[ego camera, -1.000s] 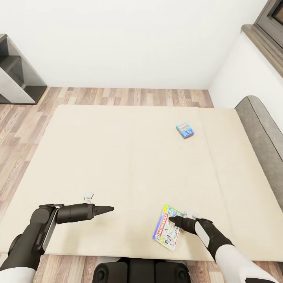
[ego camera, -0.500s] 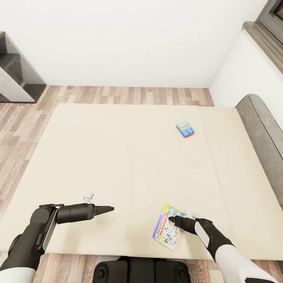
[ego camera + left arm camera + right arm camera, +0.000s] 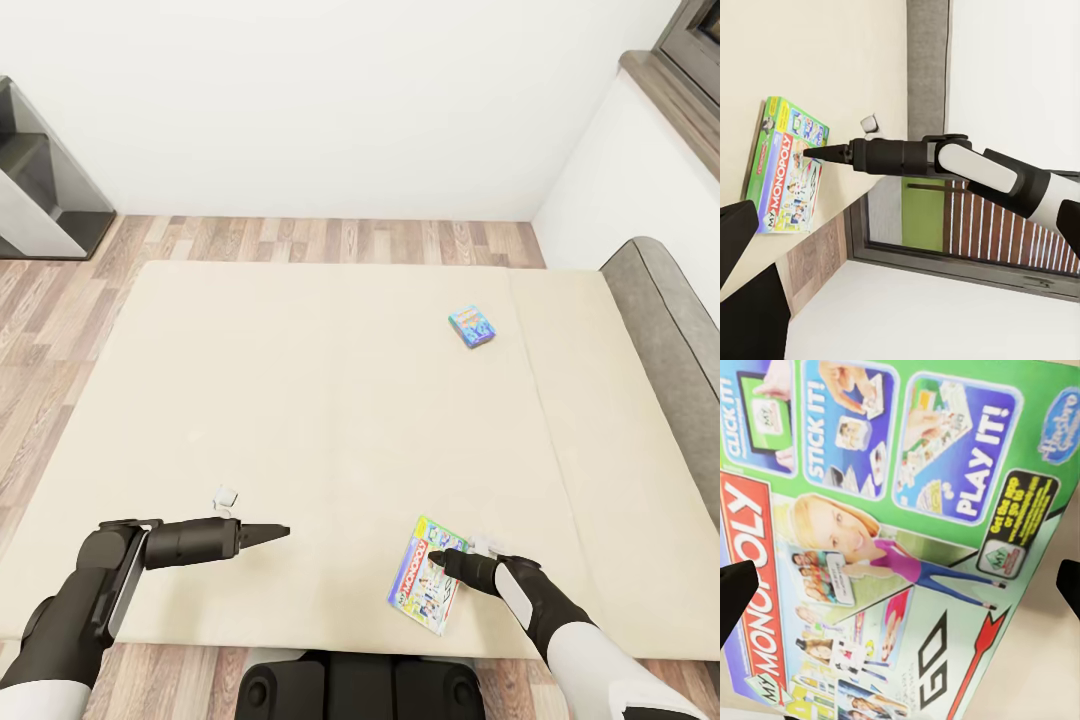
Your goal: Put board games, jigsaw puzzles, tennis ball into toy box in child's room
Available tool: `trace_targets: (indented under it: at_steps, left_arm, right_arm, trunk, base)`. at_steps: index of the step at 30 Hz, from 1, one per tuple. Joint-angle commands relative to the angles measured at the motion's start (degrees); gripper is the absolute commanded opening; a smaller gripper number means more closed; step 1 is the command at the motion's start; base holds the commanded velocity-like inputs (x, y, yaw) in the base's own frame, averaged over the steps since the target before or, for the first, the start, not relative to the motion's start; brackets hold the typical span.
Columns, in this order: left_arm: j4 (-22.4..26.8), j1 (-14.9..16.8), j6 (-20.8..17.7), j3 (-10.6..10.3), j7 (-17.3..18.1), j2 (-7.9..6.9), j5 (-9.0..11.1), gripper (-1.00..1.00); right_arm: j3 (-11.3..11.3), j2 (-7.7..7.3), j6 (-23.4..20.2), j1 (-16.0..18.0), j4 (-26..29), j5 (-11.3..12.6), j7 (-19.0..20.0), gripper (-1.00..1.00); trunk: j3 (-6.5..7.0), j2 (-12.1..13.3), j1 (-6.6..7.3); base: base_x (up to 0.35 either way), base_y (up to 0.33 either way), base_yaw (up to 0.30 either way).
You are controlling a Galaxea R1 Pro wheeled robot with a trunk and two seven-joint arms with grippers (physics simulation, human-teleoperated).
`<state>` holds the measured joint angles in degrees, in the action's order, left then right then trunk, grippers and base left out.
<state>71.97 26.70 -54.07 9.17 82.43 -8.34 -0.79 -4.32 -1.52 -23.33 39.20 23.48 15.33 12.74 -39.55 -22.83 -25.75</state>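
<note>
Two board games lie on the bed's beige mattress [image 3: 300, 400]. A green Monopoly box [image 3: 422, 592] rests flat near the front edge, and a small blue box [image 3: 471, 327] sits farther back to the right. My right gripper [image 3: 440, 558] hovers just over the Monopoly box's far end. In the right wrist view its fingers [image 3: 735, 592] stand wide apart at the frame's edges, open, with the Monopoly lid [image 3: 900, 532] spread between them. My left gripper [image 3: 275, 531] hangs open over bare mattress, well left of the Monopoly box [image 3: 784, 169].
The grey headboard [image 3: 670, 320] runs along the bed's right side. A dark grey shelf unit [image 3: 40, 200] stands on the wood floor [image 3: 300, 240] at the back left. White walls close the back, with a window sill [image 3: 680, 95] at the upper right.
The whole view has shifted a little, so the camera moved. Both arms and both boxes hold their places.
</note>
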Motion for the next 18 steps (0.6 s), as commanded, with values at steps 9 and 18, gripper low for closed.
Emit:
trace_targets:
  at_steps: [9, 18]
  left_arm:
    - [0.02, 0.02, -0.6, 0.03, 0.27, 0.0, -0.09, 1.0]
    - [0.02, 0.02, -0.6, 0.01, 0.3, 0.0, -0.09, 1.0]
  right_arm:
    - [-0.34, 0.03, -0.43, 0.03, 0.15, 0.14, 0.14, 1.0]
    - [-0.34, 0.03, -0.41, 0.02, 0.16, 0.14, 0.17, 1.0]
  trunk:
    - [-0.07, -0.09, -0.03]
    - [-0.07, -0.09, -0.03]
  base:
    - [0.0, 0.0, 0.0]
    - [0.0, 0.0, 0.0]
